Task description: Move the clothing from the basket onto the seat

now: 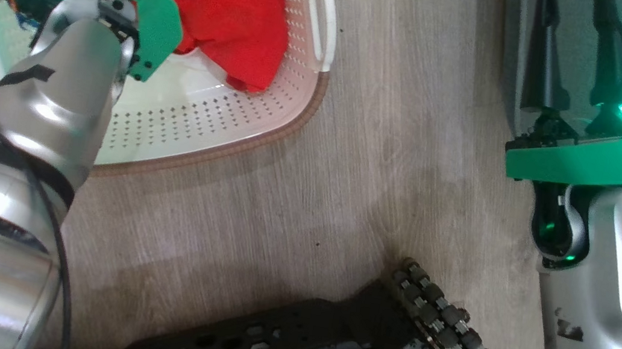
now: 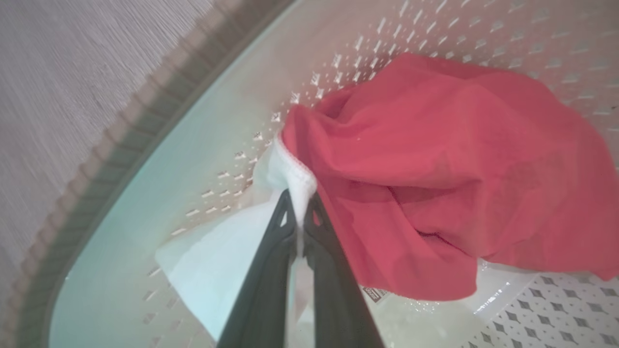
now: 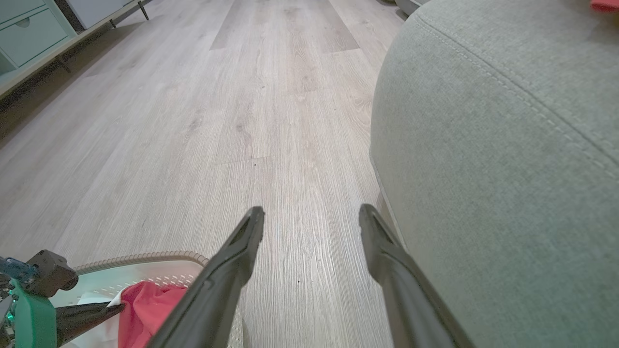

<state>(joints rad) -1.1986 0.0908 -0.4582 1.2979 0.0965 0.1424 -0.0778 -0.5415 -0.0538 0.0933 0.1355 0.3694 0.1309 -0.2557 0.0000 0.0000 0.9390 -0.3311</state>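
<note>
**Red soft fabric clothing [image 2: 435,169] pinched at its white hem: lift it clear**

Largest here is the grey upholstered seat [image 3: 508,169] with its stitched seam, standing on the pale wood-look floor [image 3: 217,121], well apart from the oval cream perforated basket [image 1: 171,130]. The clothing lies inside the basket, bunched against its wall. My left pincer [image 2: 300,200] is clamped tight on the white edge. My right pincer [image 3: 312,215] hangs wide open and empty, near the seat's side. I judge the lift should go straight up and slowly, so that the trailing cloth clears the brown rim without dragging the light basket along.
</note>
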